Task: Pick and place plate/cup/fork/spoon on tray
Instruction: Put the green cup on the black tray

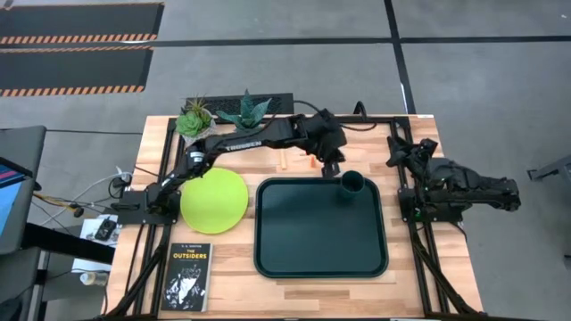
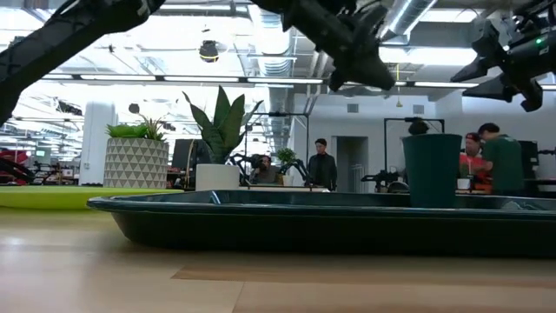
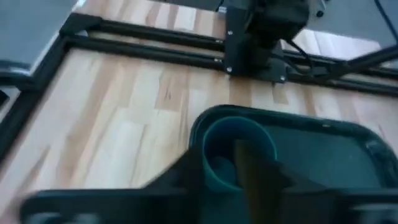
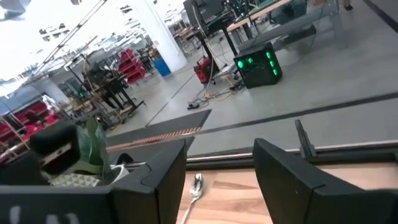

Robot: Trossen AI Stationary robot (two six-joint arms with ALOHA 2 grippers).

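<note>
The dark teal cup (image 1: 351, 185) stands upright in the far right corner of the dark green tray (image 1: 259, 234). My left gripper (image 1: 332, 165) hangs nearly closed just above and beside the cup (image 3: 233, 146), clear of it in the low view (image 2: 365, 56). The lime-green plate (image 1: 214, 201) lies flat on the table left of the tray. The fork's yellow-orange handle (image 1: 280, 159) and the spoon's red-orange handle (image 1: 308, 162) lie on the table behind the tray, partly under the left arm. My right gripper (image 1: 403, 153) waits open at the table's right side; its view shows the spoon's silver bowl (image 4: 197, 182).
Two potted plants (image 1: 194, 118) (image 1: 245, 111) stand at the table's far edge. A black book (image 1: 189, 276) lies at the near left. People stand in the room behind the table (image 2: 321, 165). Most of the tray's floor (image 1: 312, 232) is bare.
</note>
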